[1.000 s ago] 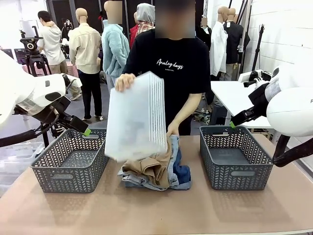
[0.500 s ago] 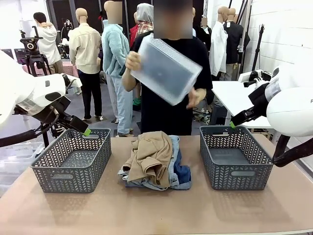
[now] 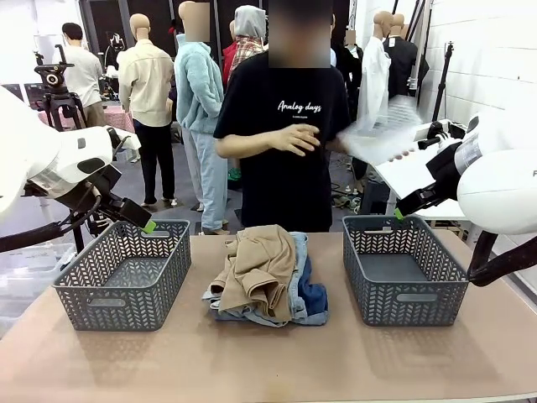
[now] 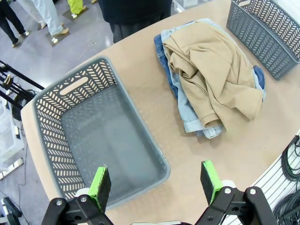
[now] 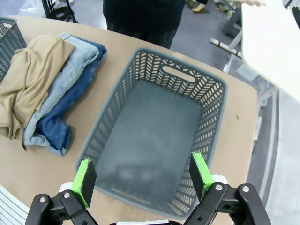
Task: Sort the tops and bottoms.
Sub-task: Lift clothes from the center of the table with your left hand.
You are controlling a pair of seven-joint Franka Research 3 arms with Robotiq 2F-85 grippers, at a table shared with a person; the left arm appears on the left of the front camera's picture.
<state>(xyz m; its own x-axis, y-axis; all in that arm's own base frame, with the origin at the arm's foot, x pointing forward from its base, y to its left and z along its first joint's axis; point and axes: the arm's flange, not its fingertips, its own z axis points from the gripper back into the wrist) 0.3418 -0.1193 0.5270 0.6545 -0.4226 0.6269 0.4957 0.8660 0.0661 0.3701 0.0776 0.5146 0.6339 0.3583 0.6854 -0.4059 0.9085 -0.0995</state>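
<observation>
Tan-beige soft top (image 4: 211, 75) lies crumpled on pale and dark blue denim bottoms (image 4: 185, 110), piled on brown tabletop (image 4: 140, 79), up-right of left gripper (image 4: 153, 168) wide-open jaws and up-left of right gripper (image 5: 141, 161) wide-open jaws. Grey lattice plastic basket (image 4: 50, 140) sits ahead of left jaws, second grey basket (image 5: 211, 117) ahead of right jaws, both with bare floors.

A tan-brown bench (image 3: 268, 361) spans the foreground under even indoor light. Behind it lies a grey floor (image 4: 33, 61). A white-painted brick wall (image 3: 495, 59) closes the right side, with a white table (image 3: 411, 180) before it. At the far left, a camera on a tripod (image 3: 54, 80) stands before dark panels (image 3: 105, 17).
</observation>
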